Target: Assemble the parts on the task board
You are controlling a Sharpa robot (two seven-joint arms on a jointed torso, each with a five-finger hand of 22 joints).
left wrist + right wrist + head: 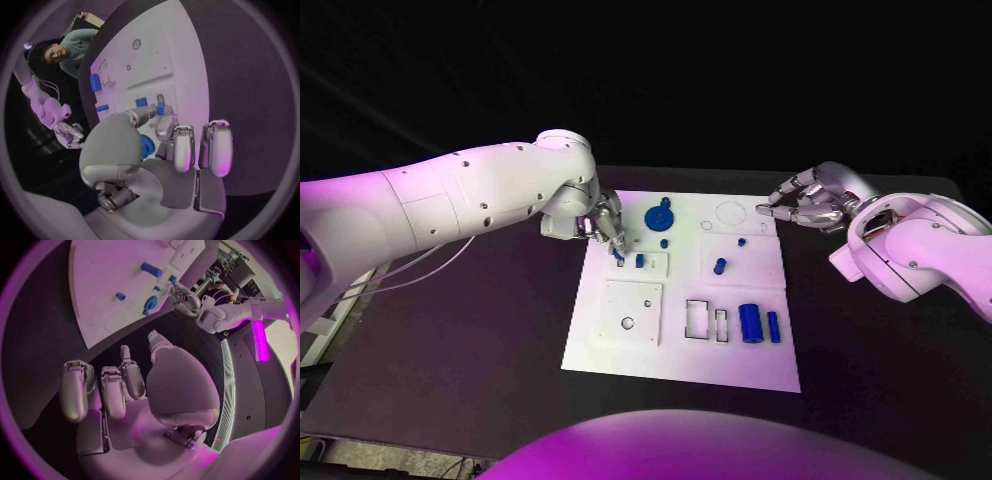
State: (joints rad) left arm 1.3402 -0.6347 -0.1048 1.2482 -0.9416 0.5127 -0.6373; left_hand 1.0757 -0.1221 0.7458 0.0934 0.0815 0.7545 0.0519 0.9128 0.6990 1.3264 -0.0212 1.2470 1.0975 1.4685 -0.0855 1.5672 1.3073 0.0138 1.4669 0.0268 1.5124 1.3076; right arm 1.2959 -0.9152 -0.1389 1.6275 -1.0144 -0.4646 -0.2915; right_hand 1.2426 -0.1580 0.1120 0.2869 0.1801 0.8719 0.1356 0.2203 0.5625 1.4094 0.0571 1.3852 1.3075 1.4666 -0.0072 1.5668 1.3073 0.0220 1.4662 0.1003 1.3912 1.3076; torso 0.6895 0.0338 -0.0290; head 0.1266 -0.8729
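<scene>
A: Head view. We are seeing the task board [678, 350] lying in the middle of the black table [459, 340]. The left hand [600, 224] is hanging over the board's far left corner, fingers pointing down, their tips pinching a small blue part [617, 254] just above the board.

B: Agreed. Another small peg [640, 261] is standing just beside it. A round blue disc [659, 216] is lying near the far edge, a short peg [720, 266] near the middle, and two blue cylinders [751, 322] are lying side by side toward the near right corner.

A: The right hand [808, 205] is hovering off the board's far right corner, fingers curled inward with nothing in them.

B: Left wrist view. We are seeing the left hand [164, 145] with its fingers [182, 150] drawn together, the thumb and one fingertip closing on the small blue part [160, 108] right over the board [153, 55]. The blue disc [147, 146] is showing partly behind the palm.

A: Right wrist view. The right hand [134, 390] is holding nothing, fingers [74, 395] bent forward, over the dark table beside the board's edge [112, 275]. The disc [150, 303] and a cylinder [151, 269] are lying on the board, and the left hand [185, 299] is working at its far side.
</scene>
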